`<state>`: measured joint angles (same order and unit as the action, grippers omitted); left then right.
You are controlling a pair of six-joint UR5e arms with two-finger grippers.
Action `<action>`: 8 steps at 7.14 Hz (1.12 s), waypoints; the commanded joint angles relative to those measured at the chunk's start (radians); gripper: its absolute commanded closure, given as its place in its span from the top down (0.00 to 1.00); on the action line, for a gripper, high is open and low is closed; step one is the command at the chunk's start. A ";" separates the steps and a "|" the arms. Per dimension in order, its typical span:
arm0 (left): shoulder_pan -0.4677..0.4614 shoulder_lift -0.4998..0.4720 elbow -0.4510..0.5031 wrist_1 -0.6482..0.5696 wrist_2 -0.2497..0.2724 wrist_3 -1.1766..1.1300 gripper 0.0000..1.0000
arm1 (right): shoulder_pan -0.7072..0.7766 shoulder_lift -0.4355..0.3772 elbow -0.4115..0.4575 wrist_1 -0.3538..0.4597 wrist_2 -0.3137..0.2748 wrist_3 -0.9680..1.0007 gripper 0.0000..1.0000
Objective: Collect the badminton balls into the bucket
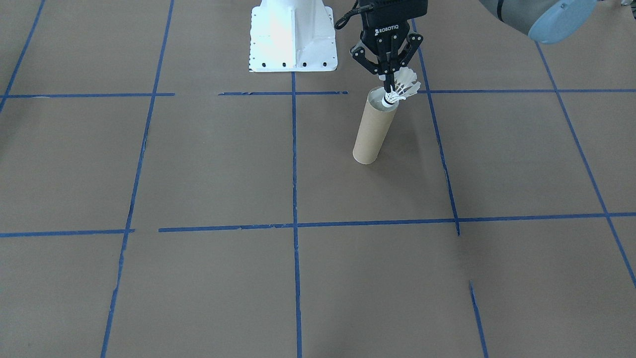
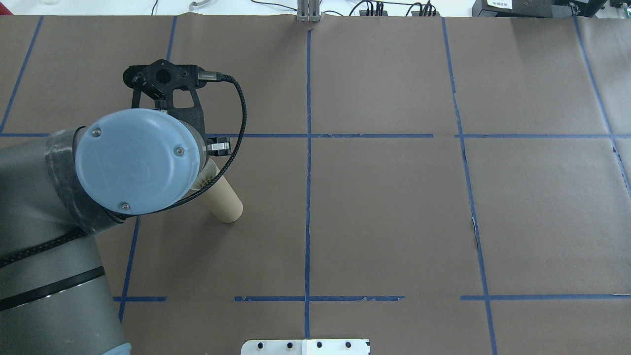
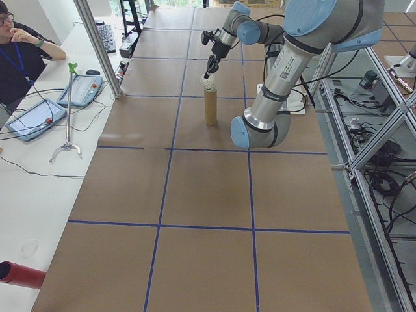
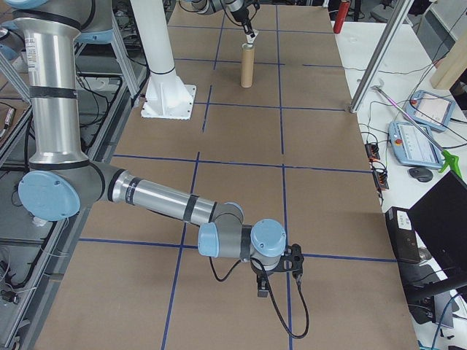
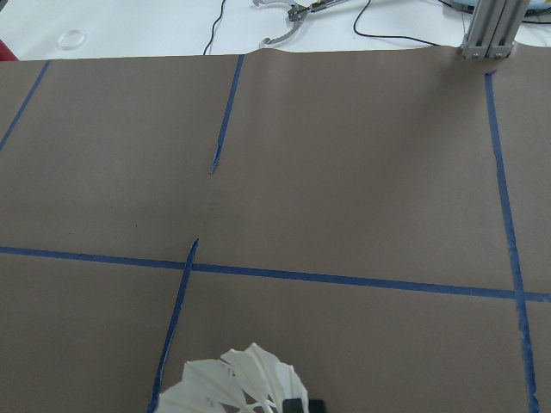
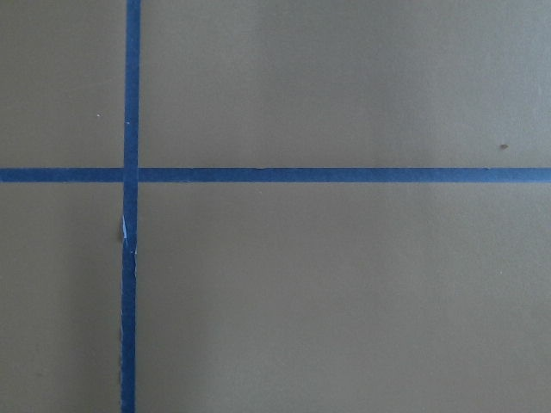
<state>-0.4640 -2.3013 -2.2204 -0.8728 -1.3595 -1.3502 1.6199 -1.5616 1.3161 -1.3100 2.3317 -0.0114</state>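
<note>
The left gripper point(image 1: 388, 79) points down at a slant, fingers clamped on one shuttlecock point(image 1: 401, 89) at the mouth of one upright tube point(image 1: 373, 127). The right gripper point(image 4: 271, 281) hangs high over the table; its finger state cannot be told.

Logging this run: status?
Left gripper shut on shuttlecock, cork at tube mouth. Right gripper parked far off, state unclear. Nothing in the way.

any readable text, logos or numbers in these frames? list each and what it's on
"ROBOTIQ": white letters on the black body of the left gripper, which holds the shuttlecock at the mouth of the cardboard tube.
White label on the near arm in the right side view: black print, too small to read.
Nothing else readable; the tube shows no print.
</note>
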 commanded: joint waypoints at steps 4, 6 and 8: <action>-0.013 0.009 0.002 -0.108 -0.015 0.019 1.00 | 0.000 0.000 0.000 0.000 0.000 0.001 1.00; -0.167 0.077 0.008 -0.258 -0.243 0.225 1.00 | 0.000 0.000 0.000 0.000 0.000 0.001 1.00; -0.420 0.147 0.057 -0.301 -0.529 0.577 1.00 | 0.000 0.000 0.000 0.000 0.000 0.001 1.00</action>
<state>-0.7270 -2.1952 -2.1985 -1.1455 -1.7203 -0.9834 1.6199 -1.5616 1.3161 -1.3100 2.3316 -0.0108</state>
